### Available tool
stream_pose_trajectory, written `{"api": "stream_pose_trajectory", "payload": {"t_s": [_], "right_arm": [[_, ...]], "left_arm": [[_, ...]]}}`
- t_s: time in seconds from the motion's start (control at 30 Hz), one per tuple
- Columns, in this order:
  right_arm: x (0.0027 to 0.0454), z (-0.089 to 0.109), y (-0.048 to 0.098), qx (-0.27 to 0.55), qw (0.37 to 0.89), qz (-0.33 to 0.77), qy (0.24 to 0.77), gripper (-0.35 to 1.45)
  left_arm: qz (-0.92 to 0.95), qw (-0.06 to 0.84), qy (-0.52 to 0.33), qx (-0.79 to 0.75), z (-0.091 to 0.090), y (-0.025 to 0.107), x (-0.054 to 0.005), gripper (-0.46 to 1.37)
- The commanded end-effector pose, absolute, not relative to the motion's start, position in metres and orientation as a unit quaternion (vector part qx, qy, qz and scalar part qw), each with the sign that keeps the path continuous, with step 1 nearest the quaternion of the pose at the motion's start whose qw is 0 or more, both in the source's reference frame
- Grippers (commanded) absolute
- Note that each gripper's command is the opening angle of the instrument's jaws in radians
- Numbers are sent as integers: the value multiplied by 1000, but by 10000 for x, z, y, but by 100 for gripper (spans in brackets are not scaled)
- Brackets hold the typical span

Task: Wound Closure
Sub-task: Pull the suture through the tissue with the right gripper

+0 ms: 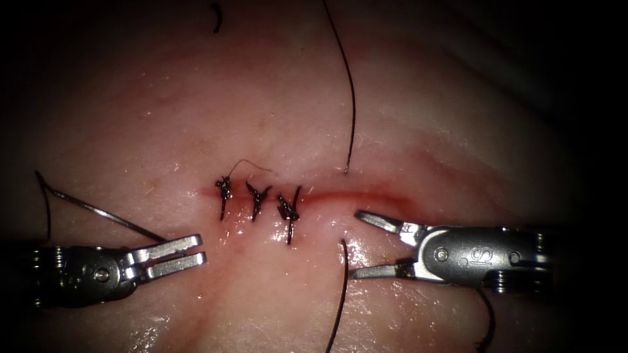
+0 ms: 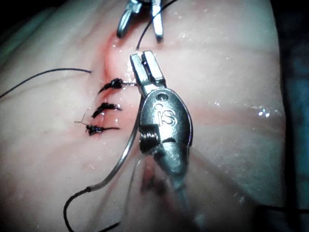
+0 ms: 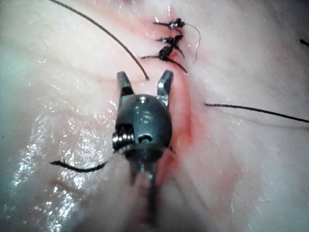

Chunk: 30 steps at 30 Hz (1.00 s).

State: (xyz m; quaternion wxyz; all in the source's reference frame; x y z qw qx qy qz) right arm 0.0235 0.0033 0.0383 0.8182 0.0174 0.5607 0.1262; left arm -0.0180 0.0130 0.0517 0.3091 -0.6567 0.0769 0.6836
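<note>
The curved needle (image 1: 98,212) (image 2: 123,154) lies flat on the tissue (image 1: 163,117) at the lower left, not in it; one end runs under my left tool (image 1: 201,251) (image 2: 143,56). That tool's jaws stand slightly apart with nothing visible between them. My right tool (image 1: 356,244) (image 3: 144,75) is wide open over the unstitched stretch of the cut (image 1: 373,196) and holds nothing. One thread (image 1: 352,98) enters the tissue just above the cut. Another thread (image 1: 340,294) comes out below it, between the right tool's open jaws.
Three knotted stitches (image 1: 257,199) (image 3: 166,41) close the left part of the cut, with a fine tail (image 1: 252,163) curling off the leftmost one. A short cut end of thread (image 1: 216,18) lies at the top. Red fluid lines the cut.
</note>
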Motion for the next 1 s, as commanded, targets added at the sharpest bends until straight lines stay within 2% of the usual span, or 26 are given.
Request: {"api": "stream_pose_trajectory", "payload": {"t_s": [0.03,0.1,0.2,0.27,0.3,0.33,0.37,1.0], "right_arm": [[237,383,33,17,818,127,560,93],[242,383,32,16,818,127,561,87],[248,384,31,19,815,126,565,68],[250,384,30,22,812,121,570,25],[251,384,30,24,811,119,573,10],[252,384,29,26,809,116,576,-21],[252,385,28,28,807,114,578,-35],[252,379,26,23,804,106,584,-35]], "left_arm": [[684,307,75,-658,517,130,-180,-35],[684,307,75,-658,517,130,-180,-35],[684,307,75,-658,517,130,-180,-35],[684,307,75,-658,517,130,-180,-35],[684,307,75,-658,517,130,-180,-35],[684,307,75,-658,517,129,-179,-35],[684,306,75,-658,517,129,-179,-35],[684,306,75,-658,517,129,-179,-35]]}}
